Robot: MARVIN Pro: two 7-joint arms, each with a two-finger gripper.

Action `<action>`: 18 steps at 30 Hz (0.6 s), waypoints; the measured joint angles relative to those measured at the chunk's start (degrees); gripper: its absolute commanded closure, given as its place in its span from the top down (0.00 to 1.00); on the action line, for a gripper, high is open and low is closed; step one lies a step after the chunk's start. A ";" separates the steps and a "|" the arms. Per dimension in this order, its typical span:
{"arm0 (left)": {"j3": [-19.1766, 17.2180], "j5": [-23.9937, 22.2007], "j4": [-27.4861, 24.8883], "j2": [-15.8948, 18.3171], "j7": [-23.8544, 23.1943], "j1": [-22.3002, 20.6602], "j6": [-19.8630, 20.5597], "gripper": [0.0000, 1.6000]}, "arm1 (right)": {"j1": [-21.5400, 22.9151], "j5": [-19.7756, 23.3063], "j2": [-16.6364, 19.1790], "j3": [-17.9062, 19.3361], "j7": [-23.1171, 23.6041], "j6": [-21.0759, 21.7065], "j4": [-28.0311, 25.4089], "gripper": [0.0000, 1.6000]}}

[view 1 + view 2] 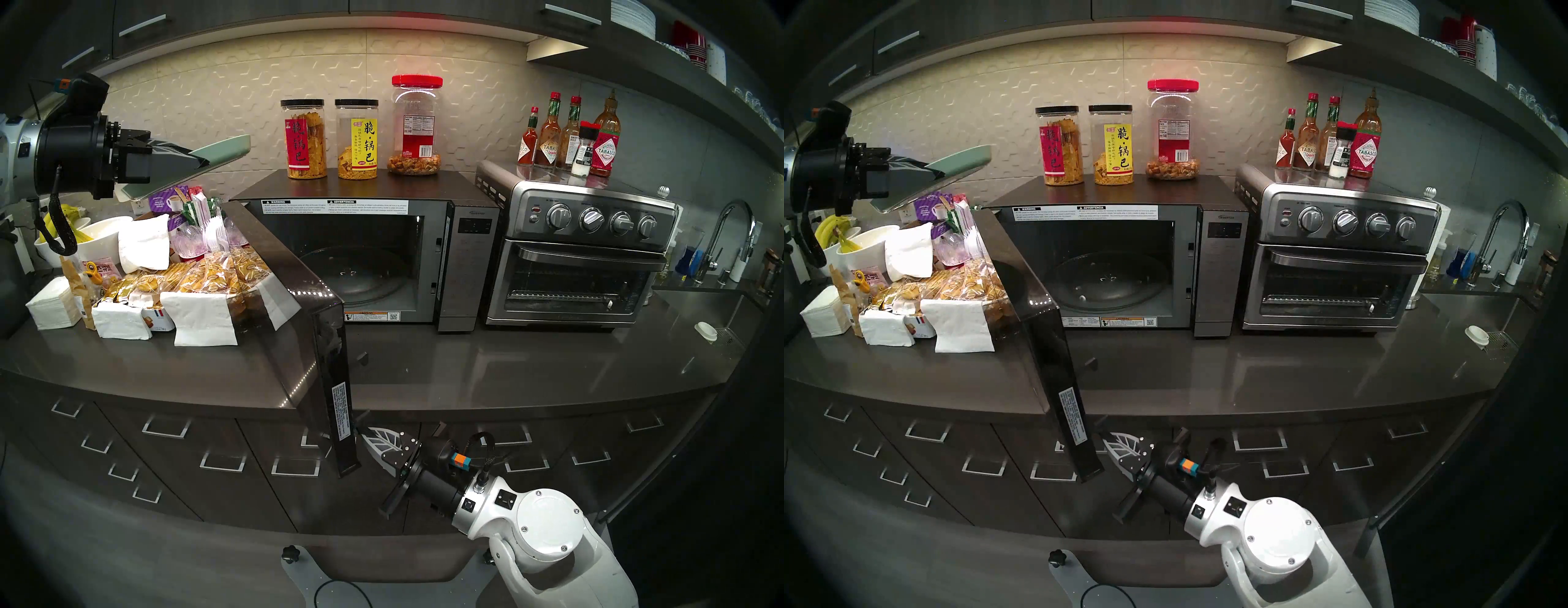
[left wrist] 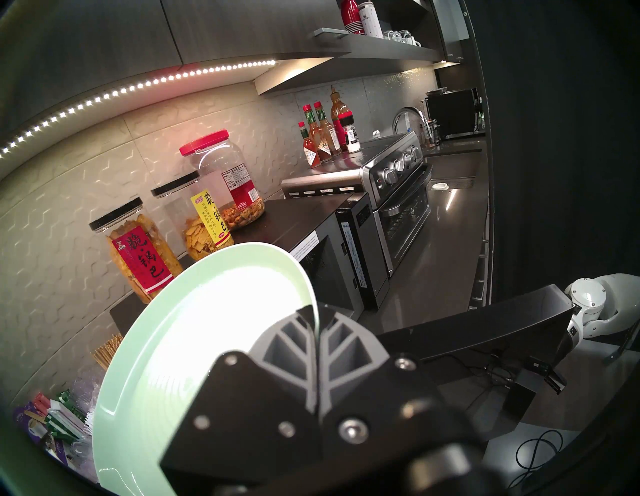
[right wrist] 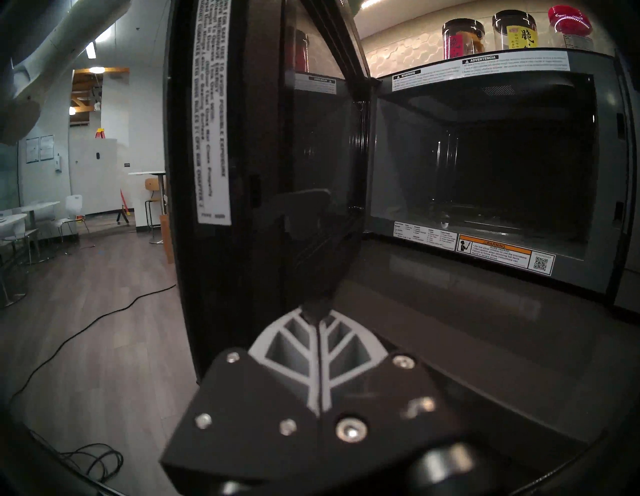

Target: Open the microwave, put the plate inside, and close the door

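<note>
The robot's left arm is raised high at the left of the head view, its black wrist roughly level and pointing right, and the left gripper [image 1: 199, 160] has its ribbed fingers [image 2: 298, 350] pressed together, pinched on something thin. The right arm, white with a black wrist, reaches low at the front, angled up and left. The right gripper [image 3: 317, 320] is closed, empty.

"TABASCO" on sauce bottle [image 1: 606, 149]; "WARNING" on microwave [image 1: 466, 254] frame.
</note>
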 measured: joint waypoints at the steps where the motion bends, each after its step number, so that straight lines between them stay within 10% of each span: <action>1: 0.00 0.00 0.00 0.00 0.00 0.00 0.00 0.00 | -0.13 -0.11 -0.02 -0.15 -0.03 -0.08 0.04 0.00; 18: -0.01 0.00 0.00 0.00 0.00 0.00 0.00 0.00 | 0.70 1.30 0.35 -1.95 -1.78 -1.04 2.29 0.00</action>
